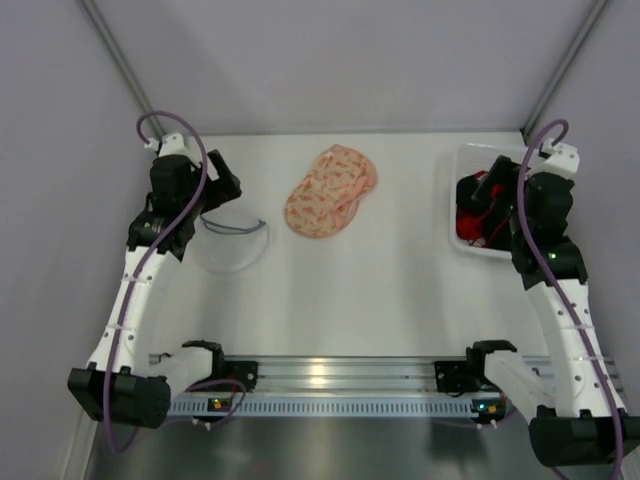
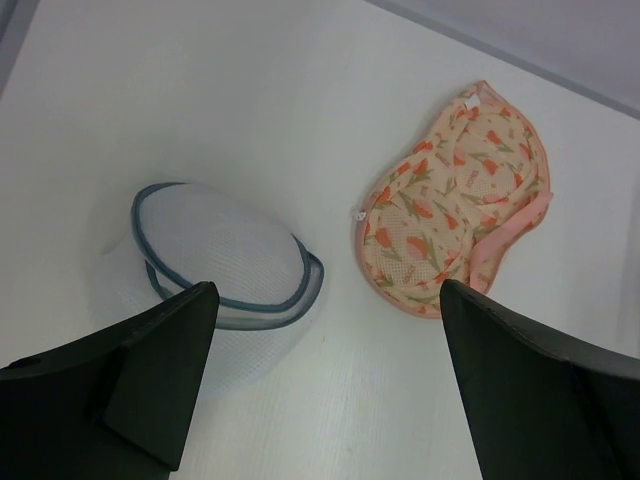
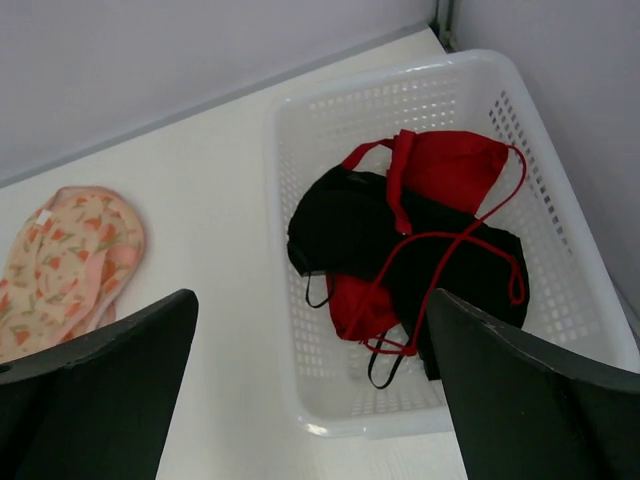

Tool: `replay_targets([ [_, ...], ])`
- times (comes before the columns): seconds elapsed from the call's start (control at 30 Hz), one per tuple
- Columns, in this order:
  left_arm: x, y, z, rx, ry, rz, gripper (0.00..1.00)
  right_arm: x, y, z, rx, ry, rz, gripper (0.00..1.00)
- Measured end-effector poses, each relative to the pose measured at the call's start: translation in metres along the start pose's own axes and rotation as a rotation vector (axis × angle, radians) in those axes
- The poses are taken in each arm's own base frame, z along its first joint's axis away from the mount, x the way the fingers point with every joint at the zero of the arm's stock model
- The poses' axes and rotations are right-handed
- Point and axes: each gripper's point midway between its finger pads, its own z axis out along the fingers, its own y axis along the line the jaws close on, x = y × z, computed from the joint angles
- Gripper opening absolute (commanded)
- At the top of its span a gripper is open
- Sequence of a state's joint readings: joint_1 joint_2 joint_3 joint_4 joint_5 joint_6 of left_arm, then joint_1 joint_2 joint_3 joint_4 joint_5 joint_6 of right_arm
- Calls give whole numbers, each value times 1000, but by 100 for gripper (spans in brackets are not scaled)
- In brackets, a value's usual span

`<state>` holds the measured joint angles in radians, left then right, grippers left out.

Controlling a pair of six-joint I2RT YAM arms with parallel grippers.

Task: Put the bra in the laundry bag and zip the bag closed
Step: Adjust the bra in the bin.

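Bra (image 1: pixel 331 191): mid-table, lying free for our pick.
Laundry bag (image 1: pixel 232 240): at bra's 8 o'clock; we judge it unzipped, ready.
Left gripper (image 2: pixel 325 300): jaws apart, empty.
Right gripper (image 3: pixel 312 298): jaws apart, empty.

I log the bra (image 2: pixel 455 200) as soft printed cloth, finely dimpled. The laundry bag (image 2: pixel 215 265): sheer white mesh, grey-blue fabric trim. The basket (image 3: pixel 560 180): perforated white plastic, slight sheen. The table (image 1: pixel 400 300): smooth, matt white. The base rail (image 1: pixel 340 375): bare shiny metal.
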<state>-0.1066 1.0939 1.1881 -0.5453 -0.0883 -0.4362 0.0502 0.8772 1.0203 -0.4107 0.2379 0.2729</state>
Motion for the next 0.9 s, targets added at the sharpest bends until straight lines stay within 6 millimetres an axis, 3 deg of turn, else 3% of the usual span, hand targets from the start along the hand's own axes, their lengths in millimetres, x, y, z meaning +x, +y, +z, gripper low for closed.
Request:
replay_targets([
  [0.1,4,3,-1,-3,0,23,99,6,-8,5,49,11,1,99],
  [0.27,19,9,2,-6,34,54,99,13,0,22,40,37,57,100],
  [0.5,31,9,4,16,69,77,98,53,-1,76,102,204,82,100],
  [0.57,32,7,4,26,72,77,99,62,-17,84,131,242,114,99],
  [0.73,34,4,3,43,80,79,99,69,-91,77,323,228,193,99],
  [0.9,36,3,4,50,87,85,98,70,-101,84,332,201,207,100],
])
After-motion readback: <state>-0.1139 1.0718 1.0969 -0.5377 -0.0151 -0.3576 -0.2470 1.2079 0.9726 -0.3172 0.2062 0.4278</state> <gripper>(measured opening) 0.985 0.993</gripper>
